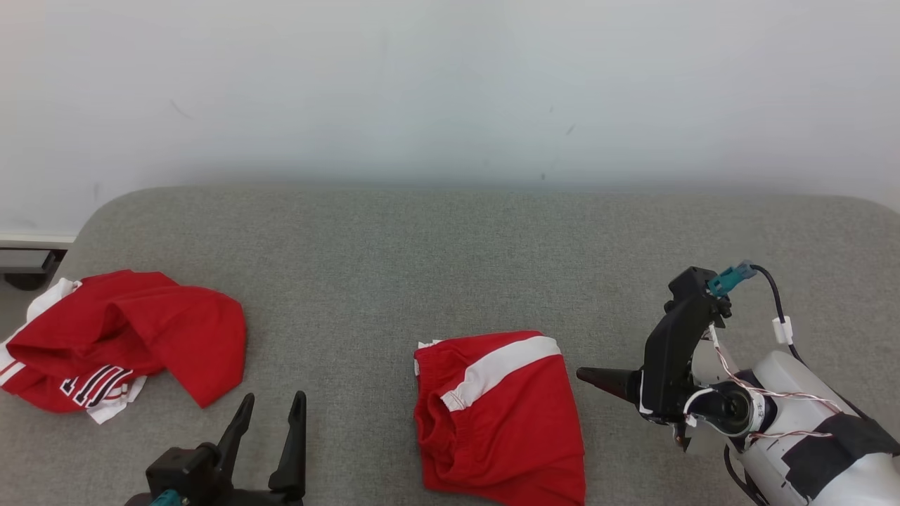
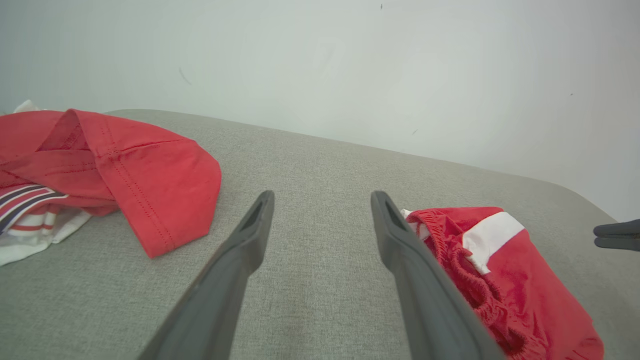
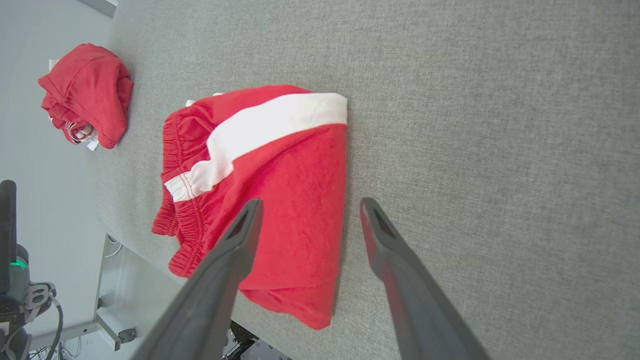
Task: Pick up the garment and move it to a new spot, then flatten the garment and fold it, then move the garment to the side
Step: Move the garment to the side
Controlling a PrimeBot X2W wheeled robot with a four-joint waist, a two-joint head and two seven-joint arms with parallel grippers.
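The garment, red shorts (image 1: 503, 414) with a white side stripe, lies folded on the grey padded surface near the front middle. In the right wrist view the shorts (image 3: 280, 165) sit just beyond and left of my right gripper (image 3: 310, 205), which is open and holds nothing. In the head view my right gripper (image 1: 594, 378) points left at the shorts' right edge, a short gap away. My left gripper (image 1: 274, 400) stands open and empty at the lower left, with the shorts (image 2: 515, 280) to its right in the left wrist view.
A crumpled red shirt (image 1: 126, 337) with white trim and lettering lies at the far left of the grey surface (image 1: 450, 246). A pale wall rises behind. The surface's front edge and a frame leg (image 3: 107, 330) show in the right wrist view.
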